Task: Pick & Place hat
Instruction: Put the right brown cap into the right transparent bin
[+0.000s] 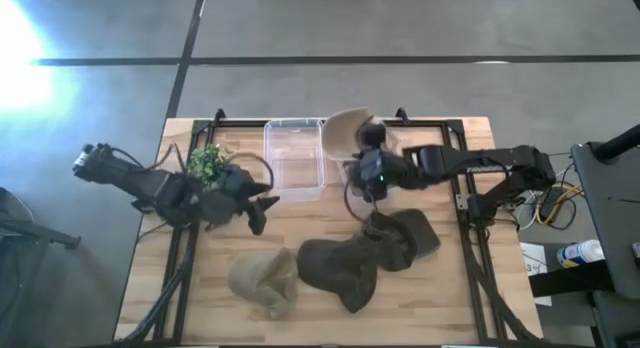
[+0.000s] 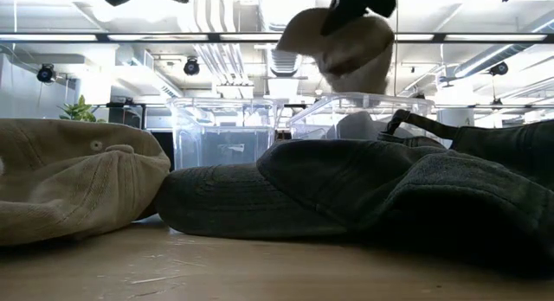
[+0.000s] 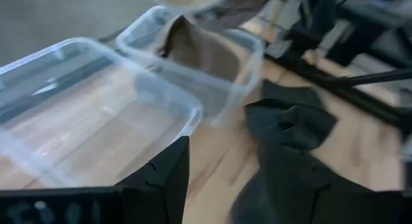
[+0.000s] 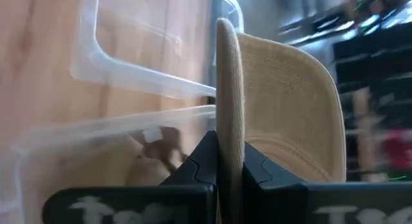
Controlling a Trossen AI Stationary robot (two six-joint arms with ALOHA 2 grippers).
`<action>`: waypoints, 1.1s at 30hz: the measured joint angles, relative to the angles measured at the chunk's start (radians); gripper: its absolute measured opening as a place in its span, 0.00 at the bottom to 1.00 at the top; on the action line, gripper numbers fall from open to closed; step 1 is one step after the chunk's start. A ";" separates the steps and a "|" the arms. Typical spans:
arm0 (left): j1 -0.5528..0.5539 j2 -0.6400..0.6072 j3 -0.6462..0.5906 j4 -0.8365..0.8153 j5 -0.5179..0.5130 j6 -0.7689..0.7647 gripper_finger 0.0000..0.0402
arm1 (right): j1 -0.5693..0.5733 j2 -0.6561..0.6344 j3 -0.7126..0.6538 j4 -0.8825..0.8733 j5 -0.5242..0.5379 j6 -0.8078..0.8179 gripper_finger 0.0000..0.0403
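My right gripper point(image 1: 368, 156) is shut on a beige cap point(image 1: 345, 133), held up over the right-hand clear bin point(image 2: 346, 111) at the table's far side. In the left wrist view that bin point(image 3: 212, 63) holds something brownish. A second clear bin point(image 1: 295, 158) stands to its left. A tan hat point(image 1: 265, 278), an olive hat point(image 1: 340, 270) and a dark hat point(image 1: 405, 233) lie on the table nearer me. My left gripper point(image 1: 255, 203) hangs open near the left bin, touching nothing. My right gripper pinches the beige cap's brim point(image 4: 229, 130) between its two fingers point(image 4: 199, 163), the brim standing edge-on in the right wrist view. The cap is lifted clear point(image 2: 346, 46), its crown beyond the fingers, above the bin.
A small green plant point(image 1: 208, 163) stands at the far left of the table, beside my left arm. Black frame rails point(image 1: 470, 228) run along the table's left and right sides. Bare wood point(image 1: 300, 213) shows between the bins and the lying hats.
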 joint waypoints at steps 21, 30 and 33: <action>0.209 0.085 -0.002 0.161 0.323 0.090 0.44 | 0.025 0.147 -0.155 -0.438 0.036 -0.226 0.03; 0.209 0.094 -0.002 0.168 0.323 0.082 0.44 | 0.026 0.196 -0.122 -0.435 -0.014 -0.275 0.03; 0.209 0.094 -0.002 0.169 0.323 0.098 0.44 | 0.027 0.196 -0.121 -0.404 -0.020 -0.253 0.04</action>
